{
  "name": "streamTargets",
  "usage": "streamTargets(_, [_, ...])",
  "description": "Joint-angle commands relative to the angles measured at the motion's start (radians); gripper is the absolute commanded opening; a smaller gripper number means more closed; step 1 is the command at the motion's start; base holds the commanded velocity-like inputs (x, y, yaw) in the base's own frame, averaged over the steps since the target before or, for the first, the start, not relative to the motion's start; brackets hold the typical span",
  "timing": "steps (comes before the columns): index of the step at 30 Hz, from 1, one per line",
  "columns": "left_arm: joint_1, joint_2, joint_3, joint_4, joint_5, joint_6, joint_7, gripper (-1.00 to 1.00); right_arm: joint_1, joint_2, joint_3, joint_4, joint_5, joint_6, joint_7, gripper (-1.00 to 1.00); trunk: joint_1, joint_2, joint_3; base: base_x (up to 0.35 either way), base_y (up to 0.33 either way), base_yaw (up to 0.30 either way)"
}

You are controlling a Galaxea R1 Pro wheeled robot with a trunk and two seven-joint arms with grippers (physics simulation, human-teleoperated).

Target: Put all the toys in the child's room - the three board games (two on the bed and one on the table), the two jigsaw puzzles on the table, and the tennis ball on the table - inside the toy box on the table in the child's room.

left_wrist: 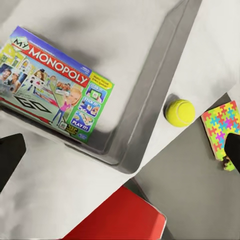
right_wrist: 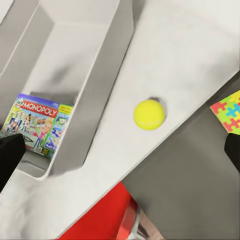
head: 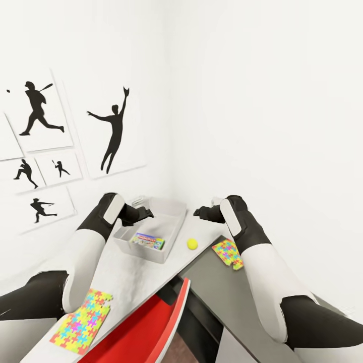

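The light grey toy box [head: 169, 237] stands on the pale table [head: 126, 282] near the wall corner. One board game [left_wrist: 52, 85], a green-edged Monopoly box, lies inside it. The tennis ball [head: 192, 244] rests on the table just right of the box. One jigsaw puzzle [head: 228, 253] lies on the dark cabinet top beyond the ball, and another [head: 83, 320] lies on the table near me at the left. My left gripper [head: 145, 210] hovers open above the box's far left part. My right gripper [head: 202, 212] hangs open above the table behind the ball, holding nothing.
A red chair [head: 146, 327] is tucked under the table's front edge. The lower dark grey cabinet [head: 237, 302] joins the table at the right. White walls close in behind and to the right, with black baseball posters [head: 116, 131] on the left wall.
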Motion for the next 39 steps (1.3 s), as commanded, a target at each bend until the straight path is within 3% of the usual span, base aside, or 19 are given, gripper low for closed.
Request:
streamTargets(1, [-0.001,-0.001,0.005,-0.001,0.010,0.004,0.010,1.00,-0.001,0.000,0.001,-0.001,-0.011,0.003,-0.010,1.00,0.001,-0.002,-0.002,0.083,-0.035,0.205])
streamTargets(39, [-0.001,-0.002,0.003,-0.002,0.010,0.003,0.015,1.00,-0.001,0.000,0.001,-0.001,-0.011,0.005,-0.008,1.00,0.001,-0.002,-0.002,0.068,0.017,0.013])
